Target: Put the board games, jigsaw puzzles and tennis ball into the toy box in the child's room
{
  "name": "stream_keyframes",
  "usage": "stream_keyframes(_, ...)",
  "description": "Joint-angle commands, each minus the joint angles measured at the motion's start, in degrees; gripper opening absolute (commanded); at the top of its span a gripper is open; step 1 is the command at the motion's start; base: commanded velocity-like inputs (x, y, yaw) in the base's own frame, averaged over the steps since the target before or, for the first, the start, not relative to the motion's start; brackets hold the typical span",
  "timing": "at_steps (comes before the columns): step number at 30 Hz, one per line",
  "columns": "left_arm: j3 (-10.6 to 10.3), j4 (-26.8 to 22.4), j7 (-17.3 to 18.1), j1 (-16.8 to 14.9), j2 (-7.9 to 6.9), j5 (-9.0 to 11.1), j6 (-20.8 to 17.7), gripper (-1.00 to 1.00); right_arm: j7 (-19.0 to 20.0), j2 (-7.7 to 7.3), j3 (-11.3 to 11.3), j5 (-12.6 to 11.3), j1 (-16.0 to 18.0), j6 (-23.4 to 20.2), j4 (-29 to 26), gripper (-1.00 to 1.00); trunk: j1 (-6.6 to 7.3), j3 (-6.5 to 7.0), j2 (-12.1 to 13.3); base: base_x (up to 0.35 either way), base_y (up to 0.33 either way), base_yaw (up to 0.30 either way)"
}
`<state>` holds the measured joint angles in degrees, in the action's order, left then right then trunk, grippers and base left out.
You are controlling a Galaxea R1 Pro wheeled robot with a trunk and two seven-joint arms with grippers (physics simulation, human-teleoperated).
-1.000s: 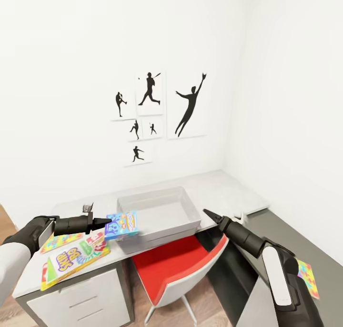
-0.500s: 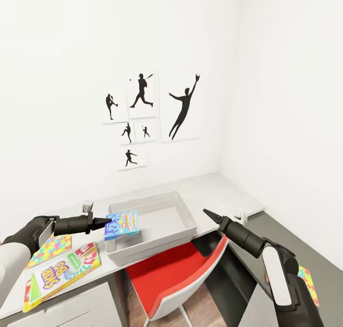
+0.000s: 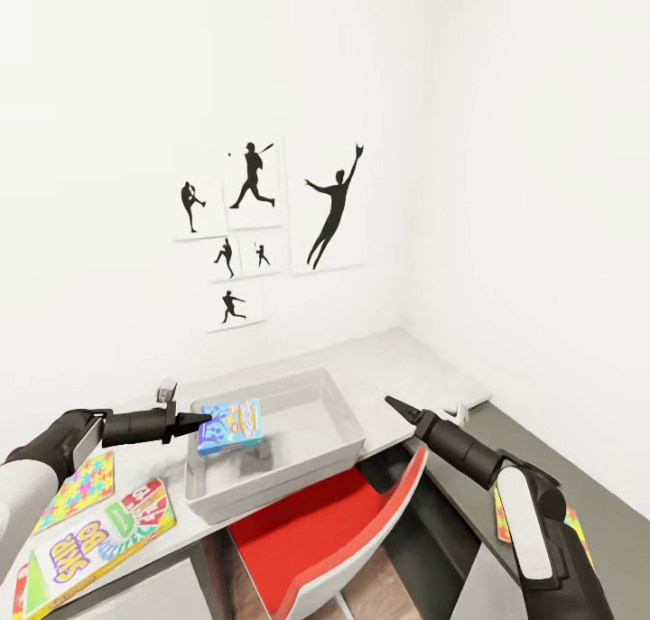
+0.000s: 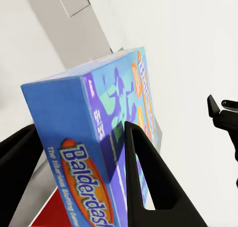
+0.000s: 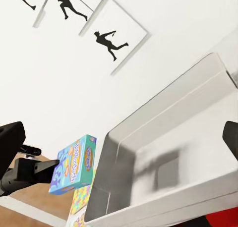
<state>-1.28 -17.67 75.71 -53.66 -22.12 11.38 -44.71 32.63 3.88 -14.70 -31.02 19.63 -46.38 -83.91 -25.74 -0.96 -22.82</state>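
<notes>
- Just below the left claw [image 3: 200,418], on the counter [image 3: 406,367], there's a jigsaw puzzle [image 3: 77,489], flat, with yellow, pink, blue and green pieces. Beside it is the yellow-green board game [image 3: 95,539] with big purple letters. Both look like they're waiting their turn, since neither is in the box yet.
- The left claw is clamped on the blue board game [image 3: 231,426]; in the left wrist view the black fingers [image 4: 144,172] press both faces of the thin box. It's held out sideways and up on edge, I'd guess so it can clear the rim and drop in.
- The blue game reads "Balderdash" in an orange oval, with purple cartoon figures on the cover.
- Right under and just past that claw is the toy box [image 3: 352,435], a wide, shallow, light-grey tray with sloped walls. The game hangs over its near-left end, and its shadow falls on the floor of the tray.
- Further right, the right claw [image 3: 392,403] hovers off the tray's right corner, above the red chair [image 3: 325,521]. It holds nothing, but I can't tell whether the tips are spread or together. Probably just parked out of the way.
</notes>
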Motion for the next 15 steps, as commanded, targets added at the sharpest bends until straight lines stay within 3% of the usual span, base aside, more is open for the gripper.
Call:
stream_keyframes(1,-0.1,0.0,0.1,0.0,-0.03,0.2,-0.6,-1.0,0.2,0.07,-0.2,0.0,0.1,-0.4,0.0,1.0,-0.04,-0.1,-0.1,0.024,0.01,-0.003)
stream_keyframes(10,-0.1,0.0,0.1,0.0,-0.03,0.2,-0.6,-1.0,0.2,0.07,-0.2,0.0,0.1,-0.3,0.0,1.0,-0.04,-0.09,-0.1,0.008,0.003,-0.003)
stream_keyframes(15,-0.1,0.0,0.1,0.0,-0.03,0.2,-0.6,-1.0,0.2,0.07,-0.2,0.0,0.1,-0.4,0.0,1.0,-0.04,0.16,-0.1,0.097,0.164,-0.13)
